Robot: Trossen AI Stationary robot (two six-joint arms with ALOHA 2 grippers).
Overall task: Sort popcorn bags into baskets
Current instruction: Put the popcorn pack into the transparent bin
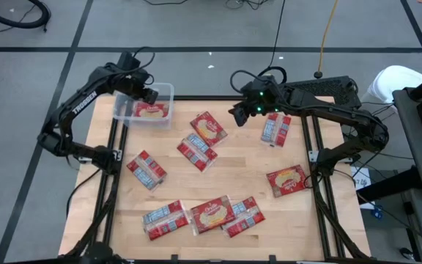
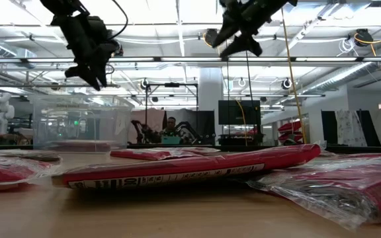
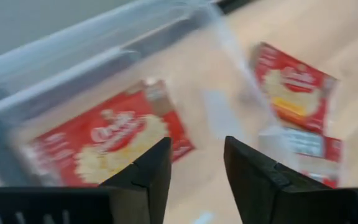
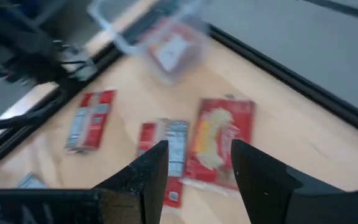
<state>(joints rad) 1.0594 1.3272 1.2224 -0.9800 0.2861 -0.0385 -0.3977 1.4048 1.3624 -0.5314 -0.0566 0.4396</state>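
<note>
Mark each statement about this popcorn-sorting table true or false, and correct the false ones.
1. One popcorn bag lies inside the clear basket. True.
2. The left gripper holds a bag. False: its fingers are apart and empty, above the basket.
3. The right gripper rests on the table. False: it hangs in the air, open.
4. Several bags lie on the wooden table outside the basket. True.

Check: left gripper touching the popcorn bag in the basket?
Apart. Left wrist view shows the left gripper open and empty above the popcorn bag lying in the basket; low view shows it raised above the basket.
</note>
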